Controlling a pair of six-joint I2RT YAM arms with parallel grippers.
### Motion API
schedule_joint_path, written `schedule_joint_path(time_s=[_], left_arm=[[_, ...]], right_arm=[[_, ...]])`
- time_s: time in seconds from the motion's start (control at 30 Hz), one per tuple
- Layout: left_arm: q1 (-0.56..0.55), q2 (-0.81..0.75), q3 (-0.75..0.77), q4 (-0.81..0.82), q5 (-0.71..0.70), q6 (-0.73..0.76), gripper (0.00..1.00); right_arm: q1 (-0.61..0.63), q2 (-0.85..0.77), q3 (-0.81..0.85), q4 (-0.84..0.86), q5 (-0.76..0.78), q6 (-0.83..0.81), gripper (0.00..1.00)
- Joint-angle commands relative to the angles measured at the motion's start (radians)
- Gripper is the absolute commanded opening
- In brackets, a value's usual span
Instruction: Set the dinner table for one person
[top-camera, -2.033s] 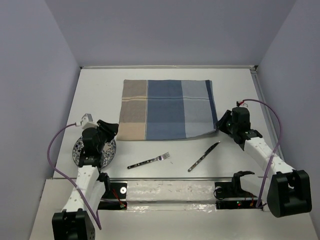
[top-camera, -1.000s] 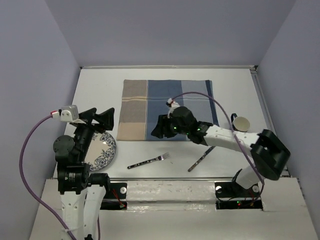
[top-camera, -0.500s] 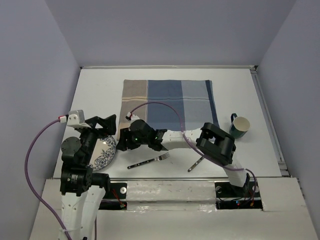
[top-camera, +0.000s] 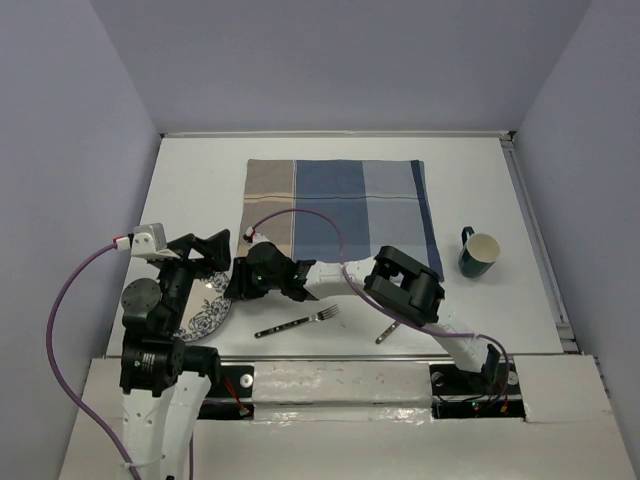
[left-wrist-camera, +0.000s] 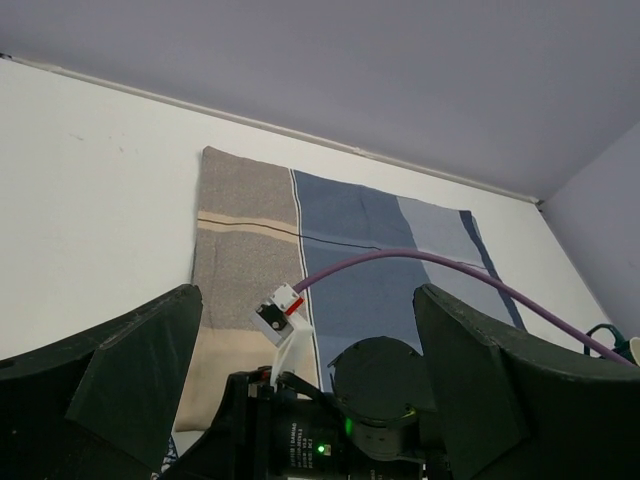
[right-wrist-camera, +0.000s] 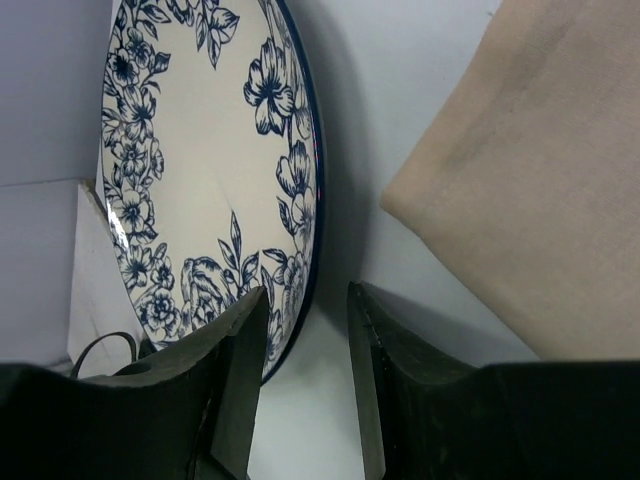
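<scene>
Top view: the white dinner table (top-camera: 200, 180), walled in lavender, carries a plate (top-camera: 208, 312) near its near-left corner, the right gripper (top-camera: 232, 287) at its rim; left wrist view: left gripper (left-wrist-camera: 305, 300) spread wide, facing the placemat (left-wrist-camera: 240, 220); right wrist view: fingers (right-wrist-camera: 232, 400) part-open, straddling the plate's rim without pinching.

placemat (top-camera: 340, 215) 1 | plate (right-wrist-camera: 190, 190) 1 | fork (top-camera: 297, 322) 1 | knife (top-camera: 388, 332) 1 | mug (top-camera: 480, 254) 1 | robot arms (top-camera: 150, 335) 2
</scene>
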Motion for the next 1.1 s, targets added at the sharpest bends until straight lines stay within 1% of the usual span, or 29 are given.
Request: schedule_joint_path(time_s=[0.0, 0.17, 0.23, 0.27, 0.3, 0.33, 0.4, 0.47, 0.5, 0.6, 0.63, 0.67, 0.7, 0.77, 0.8, 0.9, 0.93, 0.97, 1.0, 1.03, 1.07], left_arm=[[-0.005, -0.016, -0.008, 0.034, -0.012, -0.004, 0.98], [-0.006, -0.018, -0.008, 0.036, -0.015, -0.004, 0.98], [-0.006, -0.021, -0.001, 0.024, -0.028, -0.007, 0.96], [-0.006, -0.027, 0.001, 0.018, -0.032, -0.006, 0.96], [-0.006, -0.027, 0.004, 0.018, -0.039, -0.006, 0.96], [-0.006, -0.03, 0.005, 0.015, -0.045, -0.007, 0.95], [-0.005, -0.036, 0.016, 0.002, -0.065, -0.004, 0.95], [-0.002, -0.039, 0.03, -0.025, -0.134, 0.002, 0.95], [0.005, -0.042, 0.038, -0.03, -0.168, 0.003, 0.95], [0.011, -0.047, 0.044, -0.041, -0.194, 0.0, 0.95], [0.012, -0.047, 0.044, -0.042, -0.199, 0.0, 0.95], [0.014, -0.046, 0.044, -0.042, -0.199, 0.0, 0.95], [0.015, -0.047, 0.042, -0.042, -0.199, 0.0, 0.95], [0.015, -0.047, 0.039, -0.041, -0.196, 0.0, 0.95], [0.015, -0.046, 0.036, -0.038, -0.187, -0.001, 0.95], [0.015, -0.041, 0.019, -0.018, -0.13, -0.006, 0.95], [0.015, -0.038, 0.013, -0.013, -0.115, -0.006, 0.95], [0.012, -0.035, 0.01, -0.001, -0.102, -0.007, 0.95], [0.011, -0.027, 0.006, 0.002, -0.093, -0.006, 0.95], [0.009, -0.023, 0.004, 0.005, -0.067, -0.004, 0.95], [0.006, -0.021, 0.001, 0.011, -0.058, -0.004, 0.95]], right_arm=[[0.011, 0.046, 0.063, 0.032, -0.053, 0.053, 0.42], [0.011, 0.077, 0.068, 0.058, -0.076, 0.096, 0.31], [0.011, 0.069, 0.059, 0.083, -0.076, 0.1, 0.21], [0.011, 0.057, 0.048, 0.096, -0.076, 0.1, 0.11], [0.011, 0.048, 0.042, 0.104, -0.078, 0.098, 0.04], [0.011, 0.037, 0.037, 0.113, -0.087, 0.089, 0.0], [0.011, -0.007, 0.017, 0.133, -0.088, 0.077, 0.0], [0.011, -0.053, -0.012, 0.156, -0.061, 0.058, 0.0], [0.011, -0.107, -0.042, 0.161, -0.035, 0.041, 0.0], [0.011, -0.2, -0.101, 0.179, 0.007, 0.014, 0.0], [0.011, -0.268, -0.148, 0.185, 0.034, 0.008, 0.0], [-0.006, -0.302, -0.173, 0.191, 0.046, -0.002, 0.0], [-0.032, -0.364, -0.226, 0.196, 0.05, -0.005, 0.0], [-0.07, -0.427, -0.281, 0.204, 0.047, -0.006, 0.0], [-0.115, -0.46, -0.312, 0.213, 0.05, -0.008, 0.0], [-0.194, -0.598, -0.426, 0.216, 0.068, -0.035, 0.0], [-0.259, -0.632, -0.456, 0.216, 0.071, -0.035, 0.0], [-0.293, -0.693, -0.51, 0.216, 0.071, -0.032, 0.0], [-0.326, -0.717, -0.533, 0.216, 0.07, -0.032, 0.0], [-0.4, -0.741, -0.555, 0.215, 0.059, -0.031, 0.0], [-0.435, -0.757, -0.572, 0.21, 0.044, -0.028, 0.0]])
